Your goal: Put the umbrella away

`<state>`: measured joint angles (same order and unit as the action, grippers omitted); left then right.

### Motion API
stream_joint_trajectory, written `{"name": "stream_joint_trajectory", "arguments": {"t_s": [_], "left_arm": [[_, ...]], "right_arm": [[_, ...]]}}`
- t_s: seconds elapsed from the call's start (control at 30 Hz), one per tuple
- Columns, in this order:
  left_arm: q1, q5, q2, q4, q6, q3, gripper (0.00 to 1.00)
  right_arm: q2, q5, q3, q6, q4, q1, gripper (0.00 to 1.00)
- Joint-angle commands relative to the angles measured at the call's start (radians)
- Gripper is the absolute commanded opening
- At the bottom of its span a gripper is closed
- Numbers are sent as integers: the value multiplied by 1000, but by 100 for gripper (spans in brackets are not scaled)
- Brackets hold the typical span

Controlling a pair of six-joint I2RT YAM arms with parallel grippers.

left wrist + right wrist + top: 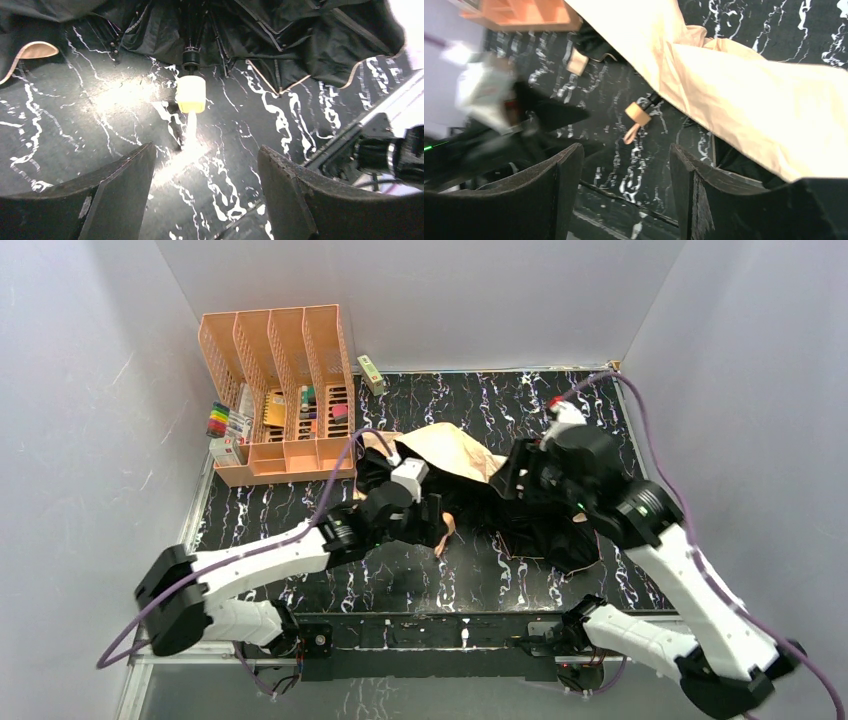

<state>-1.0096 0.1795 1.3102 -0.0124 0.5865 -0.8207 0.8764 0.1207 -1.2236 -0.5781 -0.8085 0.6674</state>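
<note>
On the near part of the black marbled table (400,580), the left pincer (206,150) stands spread wide and holds nothing. Its wrist view shows the small pale handle (191,93) lying on the table just beyond the fingertips, with a strap (190,129) trailing towards them. The right pincer (624,150) is likewise spread and holds nothing. Its own camera looks across the peach outer cloth and picks out the same handle further off, while the left arm is only a blur there. From above, the umbrella (450,450) lies half-collapsed in the middle of the table between the two arms, black lining up in front and peach cloth behind. Only this view shows the orange slotted organizer (280,380) whole at the far left corner, with markers (222,422) beside it and a small box (371,374) at the back wall.
</note>
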Motion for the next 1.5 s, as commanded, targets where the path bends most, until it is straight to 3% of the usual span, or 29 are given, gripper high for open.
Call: {"name": "stream_joint_trajectory", "arguments": {"t_s": [0.0,0.2,0.4,0.6,0.9,1.17,1.47], "left_arm": [[5,17,-163,-200,-41,-34,73],[35,113,-192,-363,-131,-223,75],[220,-66,-13,-339,-255,-467,75],[347,-179,226,-311,-367,-642,74],[386,-331,469,-223,-448,-617,68],[385,-434,521,-127,-380,-499,63],[385,-417,468,-135,-373,-483,66]], "right_arm": [[154,29,-88,154,-37,-3,71],[310,97,-155,225,-51,-13,69],[363,145,-122,239,-1,-61,62],[410,85,-66,266,73,-136,61],[510,-1,79,268,230,-201,59],[579,-170,250,241,368,-210,58],[371,-507,144,278,296,-210,66]]}}
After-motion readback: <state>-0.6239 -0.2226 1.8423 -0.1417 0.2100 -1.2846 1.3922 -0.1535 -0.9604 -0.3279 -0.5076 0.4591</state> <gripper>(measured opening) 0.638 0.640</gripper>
